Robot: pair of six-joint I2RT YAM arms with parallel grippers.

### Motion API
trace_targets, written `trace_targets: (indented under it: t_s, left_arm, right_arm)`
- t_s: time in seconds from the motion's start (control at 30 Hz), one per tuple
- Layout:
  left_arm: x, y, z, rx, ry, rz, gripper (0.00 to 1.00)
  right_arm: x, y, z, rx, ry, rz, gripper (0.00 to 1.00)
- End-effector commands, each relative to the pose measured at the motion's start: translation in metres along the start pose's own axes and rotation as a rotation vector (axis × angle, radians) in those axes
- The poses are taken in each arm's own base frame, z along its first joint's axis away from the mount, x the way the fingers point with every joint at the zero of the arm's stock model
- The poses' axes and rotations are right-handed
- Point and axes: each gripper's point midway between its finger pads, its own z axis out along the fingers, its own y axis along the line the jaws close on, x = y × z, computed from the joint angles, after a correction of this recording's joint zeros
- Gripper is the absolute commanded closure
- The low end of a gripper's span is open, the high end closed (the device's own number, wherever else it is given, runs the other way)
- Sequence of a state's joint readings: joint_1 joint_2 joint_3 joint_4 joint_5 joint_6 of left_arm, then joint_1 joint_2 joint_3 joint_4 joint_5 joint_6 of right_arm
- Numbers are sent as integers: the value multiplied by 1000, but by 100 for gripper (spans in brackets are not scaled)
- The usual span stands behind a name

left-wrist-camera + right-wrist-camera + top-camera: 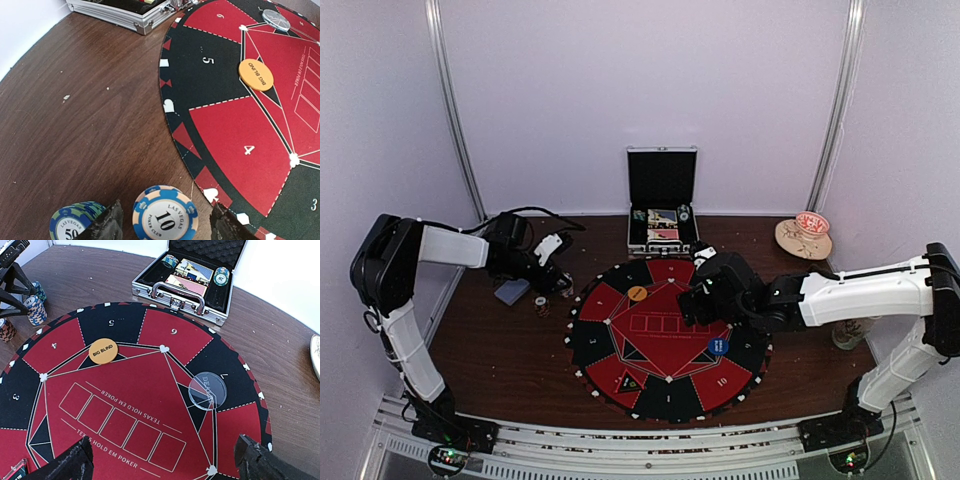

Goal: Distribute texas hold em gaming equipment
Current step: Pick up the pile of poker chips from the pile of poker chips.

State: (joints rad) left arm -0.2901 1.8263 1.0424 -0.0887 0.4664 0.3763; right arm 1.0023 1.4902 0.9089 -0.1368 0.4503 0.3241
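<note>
Peach-and-blue, the ten-value chip stack (165, 212) stands on the wooden table (90, 125) just off the felt mat (235, 130) by seat four, probably as that player's share. The left gripper (167, 222) straddles it, jaws apart with a gap on each side. The right gripper (165, 465) hovers wide open over the mat.

This is a robot test cell in a lab. Plain white walls (620, 80) braced by metal posts (455, 110) close the space beyond and to both sides of the jaws. Behind them, two black-and-white arms (880, 290) stand bolted to a slotted metal rail (650, 450) with small status lights (447, 458). A black cable (535, 212) loops near the left jaws, and a dark wood worktop (490, 350) lies beneath both.
</note>
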Motion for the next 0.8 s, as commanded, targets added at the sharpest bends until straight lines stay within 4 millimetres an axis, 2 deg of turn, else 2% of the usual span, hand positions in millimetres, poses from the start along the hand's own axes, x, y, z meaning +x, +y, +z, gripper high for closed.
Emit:
trace_targets:
  t_s: [0.0, 0.3, 0.53, 0.77]
  left_arm:
    - [-5, 3, 4, -8, -3, 22, 39]
    - [1, 3, 6, -4, 20, 16, 43]
    - [2, 3, 7, -3, 22, 17, 51]
    - [-2, 2, 6, 3, 10, 18, 46]
  right_arm:
    - [-7, -7, -5, 9, -29, 36, 0]
    - [-8, -7, -6, 10, -32, 37, 0]
    - [-7, -7, -5, 11, -30, 37, 0]
    - [-7, -7, -6, 9, -30, 37, 0]
